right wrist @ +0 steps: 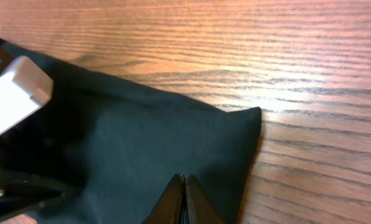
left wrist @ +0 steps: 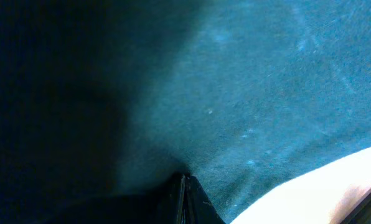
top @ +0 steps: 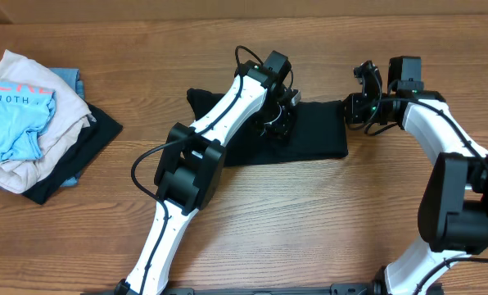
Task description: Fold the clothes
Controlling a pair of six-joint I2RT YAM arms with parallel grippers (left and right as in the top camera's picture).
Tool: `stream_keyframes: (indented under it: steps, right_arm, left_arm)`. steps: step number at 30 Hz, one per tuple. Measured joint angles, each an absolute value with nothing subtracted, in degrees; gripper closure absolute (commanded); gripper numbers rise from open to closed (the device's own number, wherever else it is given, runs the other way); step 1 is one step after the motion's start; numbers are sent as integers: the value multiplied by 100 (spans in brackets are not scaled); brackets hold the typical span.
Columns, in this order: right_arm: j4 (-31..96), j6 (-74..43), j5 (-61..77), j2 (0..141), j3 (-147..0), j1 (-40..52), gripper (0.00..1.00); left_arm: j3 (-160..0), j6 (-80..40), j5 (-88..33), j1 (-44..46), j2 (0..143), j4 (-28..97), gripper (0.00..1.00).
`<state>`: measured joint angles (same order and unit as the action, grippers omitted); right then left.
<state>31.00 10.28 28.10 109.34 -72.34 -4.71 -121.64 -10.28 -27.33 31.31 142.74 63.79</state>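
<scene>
A brown wood-grain worktop (top: 309, 213) is filling the scene. The left hand (top: 278, 124) is pointing down onto the middle of the black T-shirt (top: 322, 135) with its fingers pressed together, and its wrist view is showing dark fabric right against the tips. The right hand (top: 357, 108) is also showing its fingers pressed together, sitting at the shirt's right edge near a corner, with bare wood just beyond. Whether either hand is pinching cloth cannot be told. The T-shirt is lying flattened in a rough rectangle at the far centre. Well apart, at the left edge, a light blue shirt (top: 15, 115) is resting on a cream garment (top: 64, 111) over a dark cloth (top: 88, 147).
</scene>
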Motion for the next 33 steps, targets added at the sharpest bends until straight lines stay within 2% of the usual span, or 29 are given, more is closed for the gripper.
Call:
stream_keyframes:
  steps: [5,11,18,25,29,33]
  right_arm:
    - [2692,1015,2932,11817,-7192,-480,96]
    - [2738,897,3072,11858,-7277,-491,96]
    - [4442,775,3179,11705,-8241,-475,96]
    - [5710,825,3315,11087,-8322,-475,96]
    - [5435,1190,3234,11087,-7723,-475,96]
    - [4399,1278,2974,11085,-6816,-475,96]
  left_arm:
    - [-12151,-1028,-2711,3131,14274,6414,96]
    - [-12151,-1024,-2515,3131,14274,6632,96]
    - [-12151,-1007,-2386,3131,14274,6665,96]
    - [-12162,-1007,-2373,3131,14274,6667,96]
    - [-12324,-1007,-2252,3131,14274,6722,95]
    - [-12556,-1007,-2180,3131,14274,6766,95]
